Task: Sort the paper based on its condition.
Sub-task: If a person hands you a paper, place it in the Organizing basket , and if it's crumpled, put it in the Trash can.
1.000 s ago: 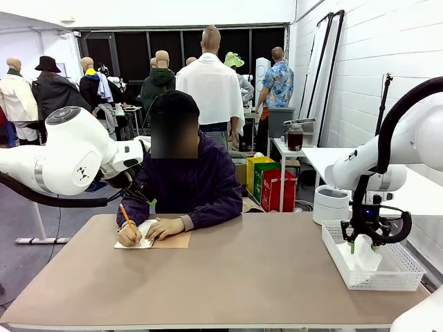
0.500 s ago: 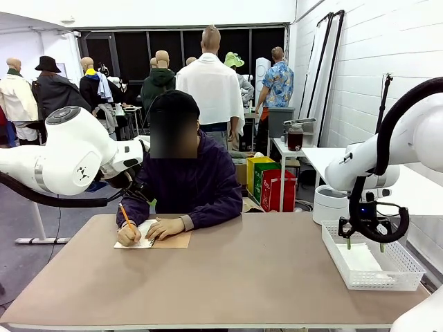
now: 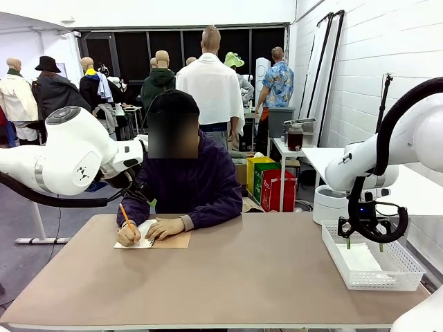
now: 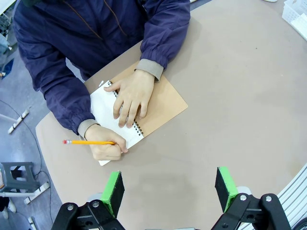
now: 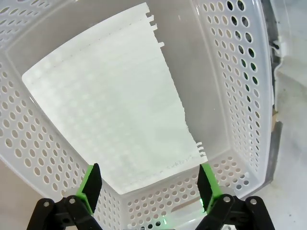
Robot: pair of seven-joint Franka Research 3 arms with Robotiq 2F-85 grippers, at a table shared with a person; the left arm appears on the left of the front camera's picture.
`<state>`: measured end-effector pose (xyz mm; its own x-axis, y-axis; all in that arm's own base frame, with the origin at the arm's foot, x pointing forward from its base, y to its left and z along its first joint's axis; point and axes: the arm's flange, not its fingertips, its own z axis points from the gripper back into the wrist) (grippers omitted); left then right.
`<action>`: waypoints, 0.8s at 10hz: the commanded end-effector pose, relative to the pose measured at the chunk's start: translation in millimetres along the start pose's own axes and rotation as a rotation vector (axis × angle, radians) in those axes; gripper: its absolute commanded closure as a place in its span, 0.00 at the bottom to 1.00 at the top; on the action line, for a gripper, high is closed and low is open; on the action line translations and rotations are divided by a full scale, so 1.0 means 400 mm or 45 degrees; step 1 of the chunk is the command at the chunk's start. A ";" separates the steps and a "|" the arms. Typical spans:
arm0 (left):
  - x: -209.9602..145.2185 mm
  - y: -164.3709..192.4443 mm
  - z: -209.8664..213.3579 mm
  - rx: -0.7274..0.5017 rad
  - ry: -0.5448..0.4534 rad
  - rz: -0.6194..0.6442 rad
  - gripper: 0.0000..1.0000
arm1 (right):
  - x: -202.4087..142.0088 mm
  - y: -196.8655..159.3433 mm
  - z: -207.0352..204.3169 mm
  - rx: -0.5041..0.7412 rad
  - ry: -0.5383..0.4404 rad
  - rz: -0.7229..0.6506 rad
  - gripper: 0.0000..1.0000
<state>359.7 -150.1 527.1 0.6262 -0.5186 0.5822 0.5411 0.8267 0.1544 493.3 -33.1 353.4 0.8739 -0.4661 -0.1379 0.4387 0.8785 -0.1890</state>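
Observation:
A white sheet of paper (image 5: 110,100) with a torn, perforated edge lies flat on the floor of the white mesh tray (image 5: 230,57). My right gripper (image 5: 148,187) hangs open straight above it, with nothing between its green pads. In the front view that gripper (image 3: 364,245) hovers just over the tray (image 3: 374,285) at the table's right end, and the paper (image 3: 361,257) shows inside. My left gripper (image 4: 170,191) is open and empty, high over the table's left part, looking down at the person's hands.
Across the table a person writes with an orange pencil (image 4: 88,142) in a spiral notepad (image 4: 163,103) with a brown cover (image 3: 169,240), one hand flat on it. A white round bin (image 3: 331,204) stands behind the tray. The table's middle is bare brown surface.
My right gripper has opened, let go of the paper and risen a little. The sheet, which stood bunched up in the tray, now lies flat. The left arm has not moved.

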 end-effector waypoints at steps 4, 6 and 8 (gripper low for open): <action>-0.001 0.002 -0.001 -0.007 0.005 0.006 0.00 | 0.001 -0.003 -0.001 0.002 0.005 0.013 0.00; -0.001 0.002 -0.001 -0.007 0.005 0.006 0.00 | 0.001 -0.003 -0.001 0.002 0.005 0.013 0.00; -0.001 0.002 -0.001 -0.007 0.005 0.006 0.00 | 0.001 -0.003 -0.001 0.002 0.005 0.013 0.00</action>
<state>359.7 -150.1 527.1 0.6262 -0.5186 0.5822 0.5411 0.8267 0.1544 493.3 -33.1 353.4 0.8740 -0.4659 -0.1380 0.4385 0.8786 -0.1890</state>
